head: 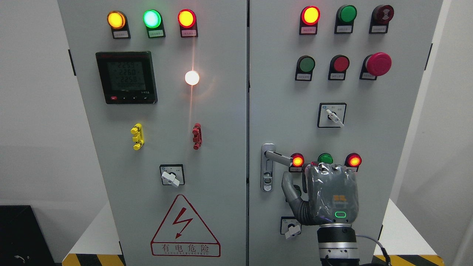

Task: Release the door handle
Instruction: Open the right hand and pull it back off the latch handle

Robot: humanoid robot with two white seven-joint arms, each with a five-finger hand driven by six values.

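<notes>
The silver door handle [278, 157] sits on its lock plate [267, 168] at the left edge of the grey right cabinet door [388, 122]. Its lever points right and slightly down. My right hand [327, 194], wrapped in clear plastic, comes up from the bottom edge and shows its back just below and right of the lever's tip. Its thumb [290, 186] stands up, spread out and apart from the lever. The hand holds nothing. The left arm is not in view.
The right door carries lit indicator lamps [297, 160] just above my hand, a rotary switch [331, 115] and a red mushroom button [378, 64]. A small switch [292, 228] sits left of my wrist. The left door [207, 129] has a meter [126, 77] and a warning triangle [184, 227].
</notes>
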